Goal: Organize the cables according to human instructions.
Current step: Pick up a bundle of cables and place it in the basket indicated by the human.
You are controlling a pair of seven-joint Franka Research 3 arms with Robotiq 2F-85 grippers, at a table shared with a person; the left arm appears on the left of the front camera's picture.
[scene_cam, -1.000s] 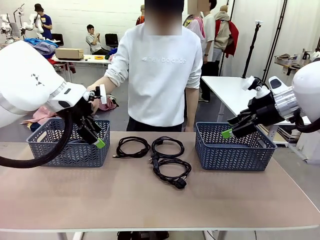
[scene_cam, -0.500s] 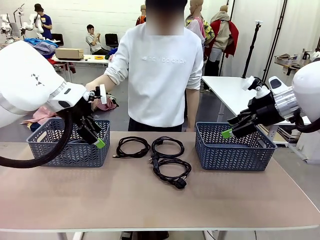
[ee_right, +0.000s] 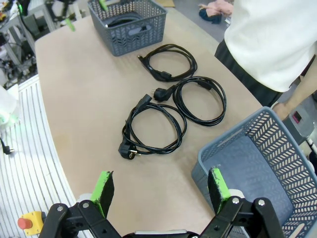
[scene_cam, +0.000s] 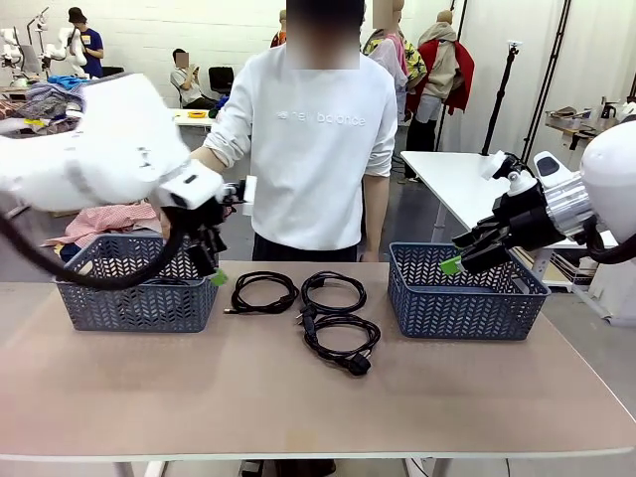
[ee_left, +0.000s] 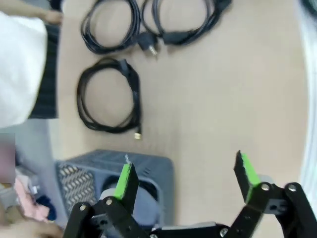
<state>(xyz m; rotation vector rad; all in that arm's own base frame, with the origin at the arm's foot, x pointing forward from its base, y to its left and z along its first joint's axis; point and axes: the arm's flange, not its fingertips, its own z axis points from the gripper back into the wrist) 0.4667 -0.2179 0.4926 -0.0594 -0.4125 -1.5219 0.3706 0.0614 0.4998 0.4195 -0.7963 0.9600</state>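
While left hand [scene_cam: 212,266] hangs open, cables [scene_cam: 308,316] lie just beside.

Tan worktop [scene_cam: 199,407] carries a grey right basket [scene_cam: 462,298]. To that basket's left lie three coiled black cables [scene_cam: 309,316], then a left basket [scene_cam: 134,303].

On the pale wooden tabletop [scene_cam: 298,417], three coiled black power cables lie between the left grey lattice plastic basket [scene_cam: 134,303] and the right grey lattice plastic basket [scene_cam: 462,308]: the rear-left cable [scene_cam: 290,296] and the rear-right cable [scene_cam: 360,295] side by side, the near cable [scene_cam: 356,364] before the latter. A fourth cable [ee_right: 121,22] lies in the left basket.
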